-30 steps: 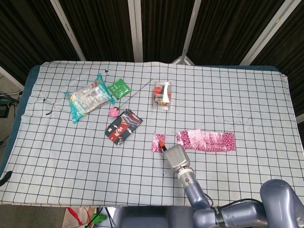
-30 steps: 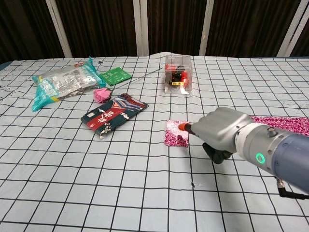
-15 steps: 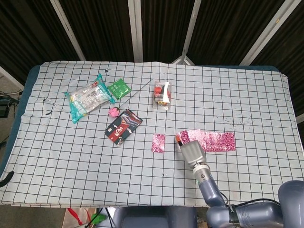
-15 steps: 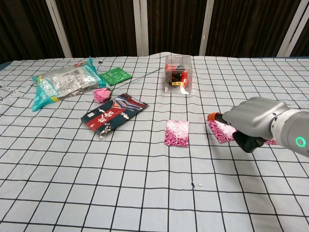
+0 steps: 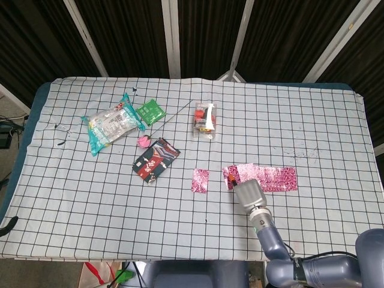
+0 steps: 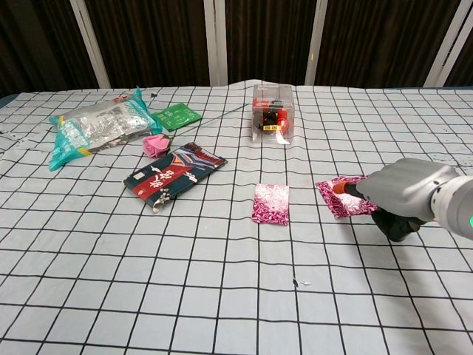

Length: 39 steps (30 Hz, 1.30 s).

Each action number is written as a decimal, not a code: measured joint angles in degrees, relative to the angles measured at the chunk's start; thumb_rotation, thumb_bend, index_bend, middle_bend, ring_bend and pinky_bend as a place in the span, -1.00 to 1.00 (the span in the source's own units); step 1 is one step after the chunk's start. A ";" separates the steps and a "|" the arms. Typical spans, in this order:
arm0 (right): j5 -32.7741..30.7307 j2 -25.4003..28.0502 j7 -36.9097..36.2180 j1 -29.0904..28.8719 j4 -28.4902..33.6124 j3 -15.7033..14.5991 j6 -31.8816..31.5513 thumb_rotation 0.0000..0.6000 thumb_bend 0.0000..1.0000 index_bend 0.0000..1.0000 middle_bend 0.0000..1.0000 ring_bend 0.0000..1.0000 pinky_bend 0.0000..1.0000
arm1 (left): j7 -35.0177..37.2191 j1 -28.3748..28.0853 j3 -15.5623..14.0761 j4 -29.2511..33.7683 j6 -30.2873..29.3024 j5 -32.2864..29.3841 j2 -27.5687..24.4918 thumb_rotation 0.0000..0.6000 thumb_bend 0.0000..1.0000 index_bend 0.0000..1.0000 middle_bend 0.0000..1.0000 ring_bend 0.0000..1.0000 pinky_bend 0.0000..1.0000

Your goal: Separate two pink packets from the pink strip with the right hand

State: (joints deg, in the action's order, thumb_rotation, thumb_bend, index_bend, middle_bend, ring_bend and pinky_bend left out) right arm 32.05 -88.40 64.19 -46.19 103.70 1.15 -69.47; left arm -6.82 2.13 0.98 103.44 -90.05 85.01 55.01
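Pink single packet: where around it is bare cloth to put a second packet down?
Bare cloth lies between the single pink packet and the pink strip, and all along the near edge in front of both. Left of it the dark snack packet is close; the right hand crowds the strip's left end.

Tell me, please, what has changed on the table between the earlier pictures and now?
The right hand moved from the single pink packet, leaving it lying alone, over to the near end of the pink strip, where its fingertip now rests. The packet, strip and other items kept their places.
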 measured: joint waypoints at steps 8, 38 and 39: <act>-0.41 -0.03 -0.11 -0.02 -0.51 -1.34 0.39 1.00 0.57 -0.88 0.65 0.72 0.29 | 0.10 0.00 0.05 -0.01 -0.02 -0.09 -0.03 1.00 -0.31 -0.68 -0.99 -1.00 -0.83; 13.01 3.31 -0.18 5.90 9.66 -13.18 -6.96 1.00 0.57 -0.86 0.65 0.72 0.29 | 0.60 0.22 -0.08 0.02 -0.42 0.26 -0.26 1.00 -0.31 -0.68 -0.99 -1.00 -0.83; 13.49 3.52 -0.21 6.15 10.00 -13.57 -7.15 1.00 0.57 -0.86 0.65 0.72 0.29 | 0.59 0.23 -0.09 0.03 -0.41 0.24 -0.26 1.00 -0.31 -0.68 -0.99 -1.00 -0.83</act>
State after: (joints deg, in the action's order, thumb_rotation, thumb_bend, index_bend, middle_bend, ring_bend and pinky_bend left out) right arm 45.55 -84.88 63.98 -40.04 113.70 -12.42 -76.62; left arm -6.22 2.36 0.89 103.47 -90.46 85.26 54.75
